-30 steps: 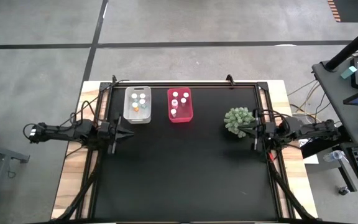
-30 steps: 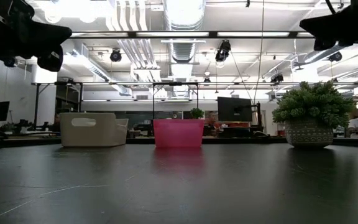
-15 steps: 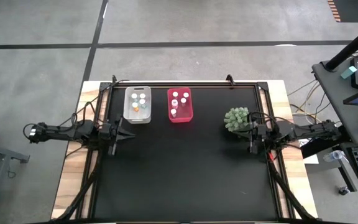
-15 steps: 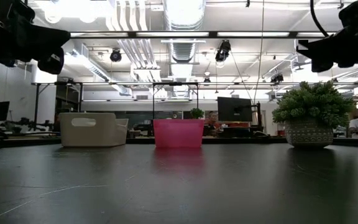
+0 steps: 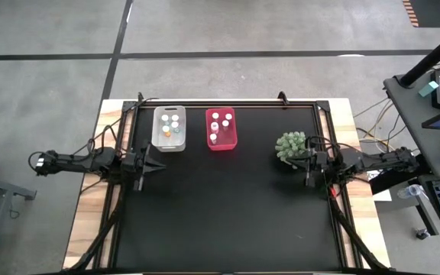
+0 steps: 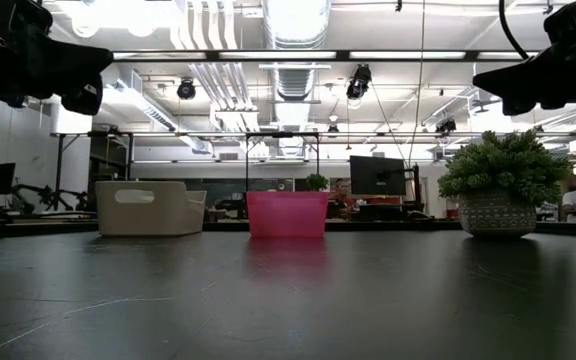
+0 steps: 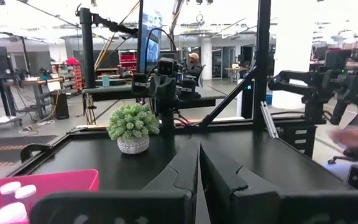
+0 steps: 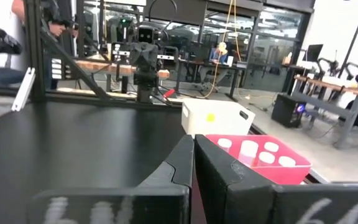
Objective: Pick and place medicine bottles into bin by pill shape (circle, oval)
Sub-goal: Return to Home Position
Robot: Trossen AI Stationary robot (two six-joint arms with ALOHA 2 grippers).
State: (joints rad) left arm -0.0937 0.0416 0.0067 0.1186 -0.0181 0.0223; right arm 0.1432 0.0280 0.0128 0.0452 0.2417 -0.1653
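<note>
The medicine bottles stand inside the two bins at the table's far side. Several are in the clear bin [image 5: 169, 128], one of them amber-orange [image 5: 166, 132]. Several white-capped ones [image 5: 220, 122] are in the red bin [image 5: 221, 129], whose caps [image 8: 248, 148] also show in the right wrist view. My left gripper [image 5: 161, 163] hovers shut at the table's left edge, pointing level toward the right, just near of the clear bin. My right gripper [image 5: 307, 165] hovers shut at the right edge, pointing level toward the left. Both hold nothing.
A green spiky plant in a small pot [image 5: 291, 146] stands on the table just beside my right gripper, on its far side. A black frame [image 5: 205, 101] runs around the black table top. The table's middle and near half are bare black surface.
My right gripper has sunk a little and edged toward the table's left, staying shut beside the plant. The bins and bottles have not moved.
</note>
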